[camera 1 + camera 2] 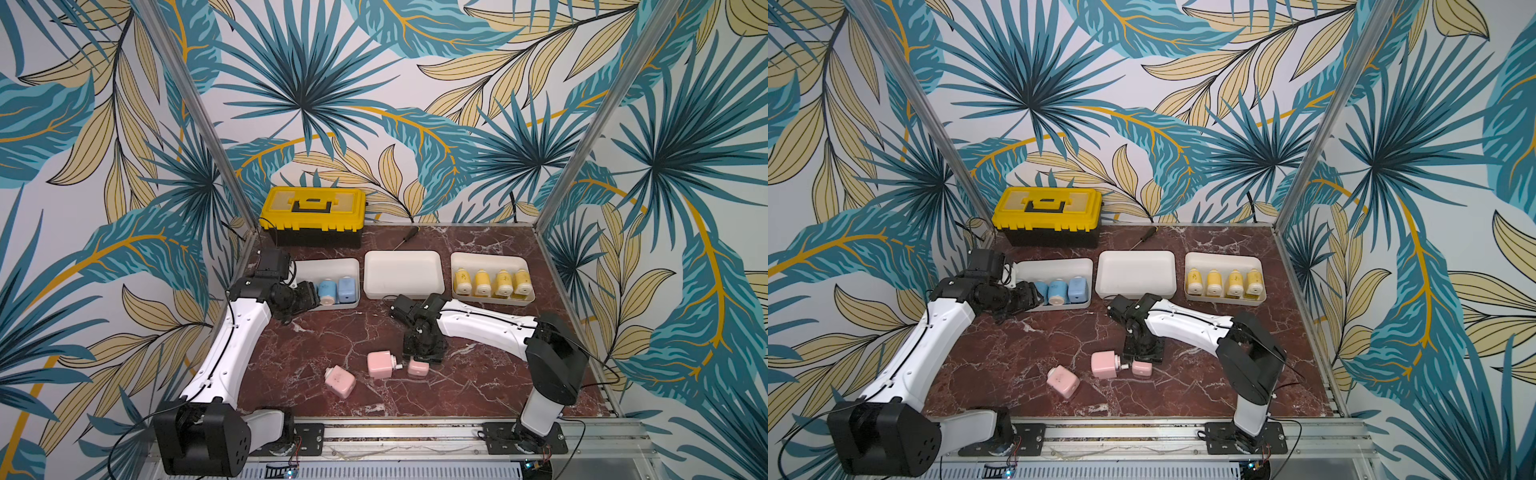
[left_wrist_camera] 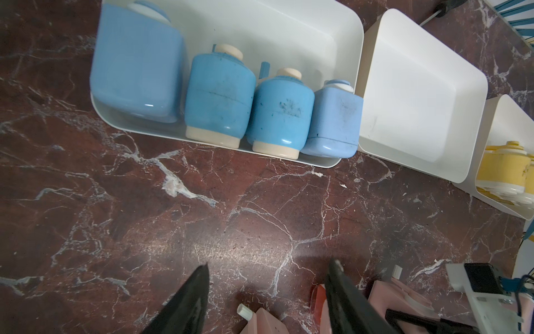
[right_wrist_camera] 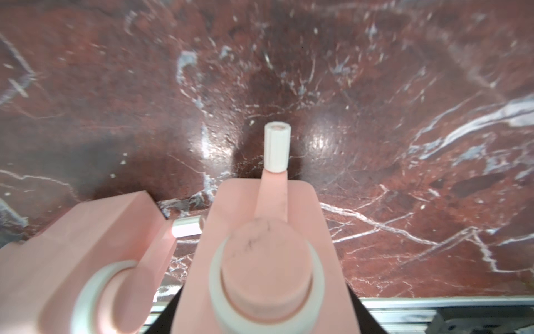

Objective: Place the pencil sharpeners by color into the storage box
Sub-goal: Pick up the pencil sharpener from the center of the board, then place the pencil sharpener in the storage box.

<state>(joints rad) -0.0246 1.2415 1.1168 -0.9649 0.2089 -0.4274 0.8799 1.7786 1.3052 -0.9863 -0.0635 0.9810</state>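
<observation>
— What do we see in both top views?
— We see a glossy red-brown marble tabletop [image 1: 332,332], veined white, inside leaf-print walls [image 1: 374,83]. A yellow-lidded toolbox [image 1: 313,214] and a screwdriver [image 1: 409,236] sit at the back. Three smooth, round-cornered white trays stand in a row. The left tray [image 1: 332,264] holds blue sharpeners [image 1: 337,289]. Next come the middle tray [image 1: 1136,272] and the right tray [image 1: 486,261], which holds four upright yellow sharpeners [image 1: 492,282]. Three pink sharpeners [image 1: 340,380] lie on the marble in front, and the right gripper [image 1: 419,357] is down on one.

— And the left wrist view?
— There we count four blue ones, scuffed and cream-capped; the arm hides some from above. The left gripper [image 2: 270,264] hangs spread over bare marble, nothing between its jaws.

— The right wrist view?
— Only here do we see the held pink sharpener [image 3: 265,260] close up: matte, with a white-knobbed crank. Black fingers [image 3: 167,321] press both its flanks, so the right gripper is clenched on it. A neighbouring pink block [image 3: 86,254] lies just beside.
</observation>
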